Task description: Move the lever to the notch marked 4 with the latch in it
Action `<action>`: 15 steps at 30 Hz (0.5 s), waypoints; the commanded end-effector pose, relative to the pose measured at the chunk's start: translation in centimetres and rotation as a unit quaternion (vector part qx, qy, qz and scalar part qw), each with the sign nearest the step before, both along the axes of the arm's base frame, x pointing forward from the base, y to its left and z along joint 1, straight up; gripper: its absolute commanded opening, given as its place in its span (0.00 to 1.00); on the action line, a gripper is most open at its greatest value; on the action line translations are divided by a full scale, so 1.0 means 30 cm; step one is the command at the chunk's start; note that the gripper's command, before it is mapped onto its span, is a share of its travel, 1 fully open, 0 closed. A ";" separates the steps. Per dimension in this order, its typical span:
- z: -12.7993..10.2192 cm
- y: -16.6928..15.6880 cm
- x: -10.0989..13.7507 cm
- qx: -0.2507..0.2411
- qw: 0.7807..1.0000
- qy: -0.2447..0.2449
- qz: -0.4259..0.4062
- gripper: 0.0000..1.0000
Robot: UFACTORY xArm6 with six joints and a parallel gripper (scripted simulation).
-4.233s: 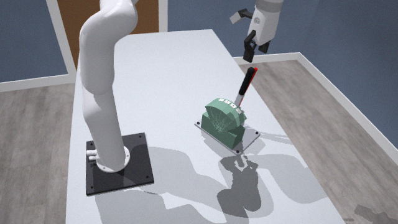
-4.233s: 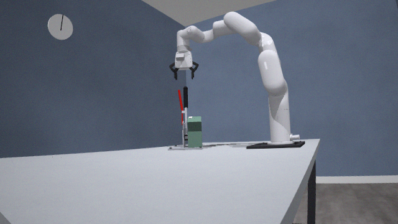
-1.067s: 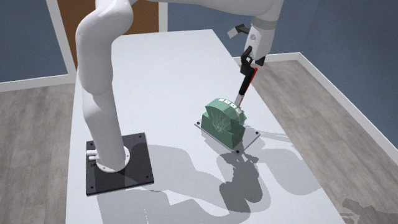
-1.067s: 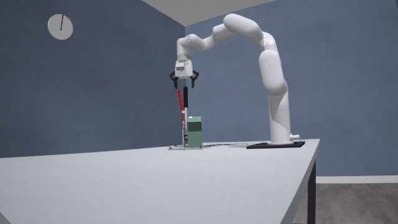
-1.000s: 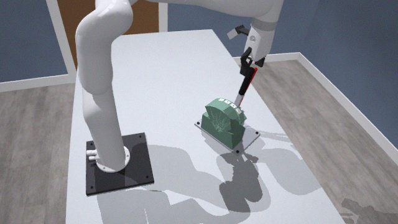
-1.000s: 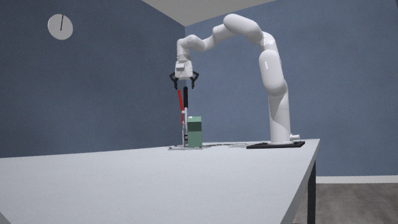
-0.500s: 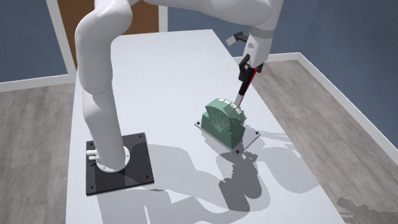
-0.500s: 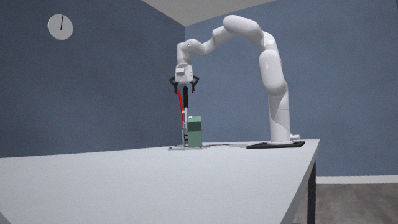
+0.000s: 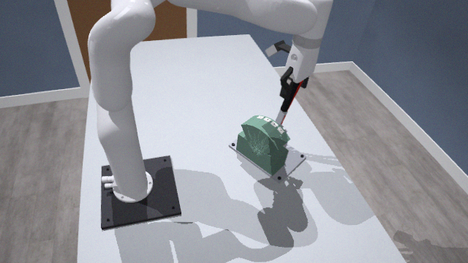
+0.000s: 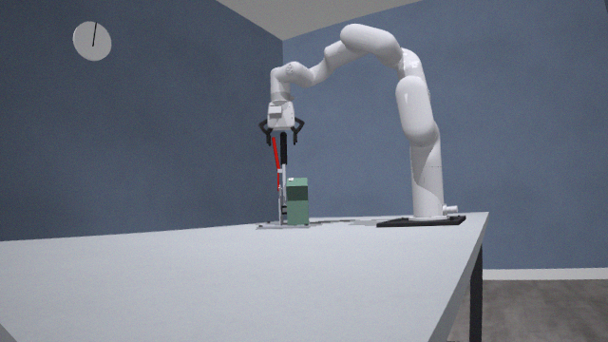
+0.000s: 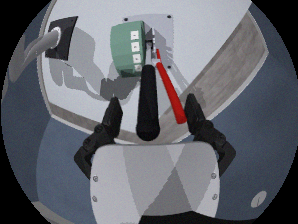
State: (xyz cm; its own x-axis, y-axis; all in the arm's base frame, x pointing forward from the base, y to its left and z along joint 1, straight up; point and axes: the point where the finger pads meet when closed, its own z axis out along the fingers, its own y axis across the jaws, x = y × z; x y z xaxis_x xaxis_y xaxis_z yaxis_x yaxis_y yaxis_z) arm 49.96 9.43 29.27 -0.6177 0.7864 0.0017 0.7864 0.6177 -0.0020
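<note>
A green notched housing with small white number plates stands on a grey baseplate on the table. A lever with a black handle rises from it, with the red bar angled away beside the handle. My gripper is open, with its fingers astride the top of the handle and the red bar, touching neither. In the exterior view the gripper sits over the upright handle and red bar. The digits on the plates are too small to read.
The arm's black base plate sits at the near left of the table. The table's right edge runs close to the housing, with wooden floor beyond it.
</note>
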 end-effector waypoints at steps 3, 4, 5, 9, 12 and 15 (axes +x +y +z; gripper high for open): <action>0.006 0.000 0.002 0.000 1.000 -0.002 0.000 1.00; 0.006 0.000 0.002 0.000 1.000 -0.002 0.000 1.00; 0.006 0.000 0.002 0.000 1.000 -0.002 0.000 1.00; 0.006 0.000 0.002 0.000 1.000 -0.002 0.000 1.00; 0.006 0.000 0.002 0.000 1.000 -0.002 0.000 1.00; 0.006 0.000 0.002 0.000 1.000 -0.002 0.000 0.00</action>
